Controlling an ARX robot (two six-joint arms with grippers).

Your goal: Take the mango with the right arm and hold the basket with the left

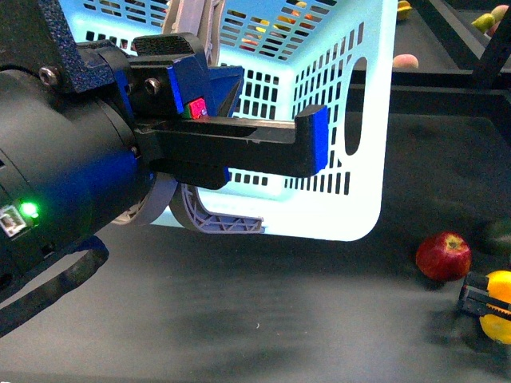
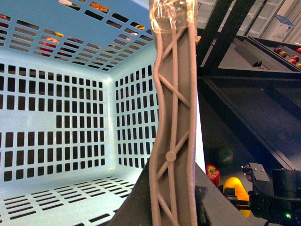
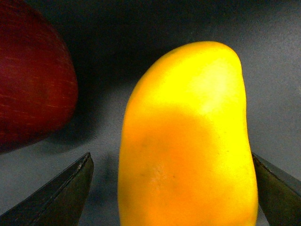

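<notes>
The yellow mango (image 3: 188,141) lies on the dark table between the two dark fingers (image 3: 61,197) of my right gripper (image 3: 171,188), which is open around it with a gap on the left side only. In the front view the mango (image 1: 499,307) sits at the far right edge with the right gripper (image 1: 479,297) on it. The pale blue slotted basket (image 1: 371,120) stands tilted at the upper middle. My left gripper (image 1: 211,211), on the bulky black arm with a green light (image 1: 29,210), is shut on the basket wall (image 2: 56,122); its grey ribbed finger (image 2: 171,141) lies against it.
A red apple (image 1: 443,255) rests just left of the mango, close beside the right gripper's finger (image 3: 33,75). A dark green fruit (image 1: 497,237) sits behind them. More fruits (image 1: 405,60) lie beyond black frame bars (image 1: 447,32) at the back right.
</notes>
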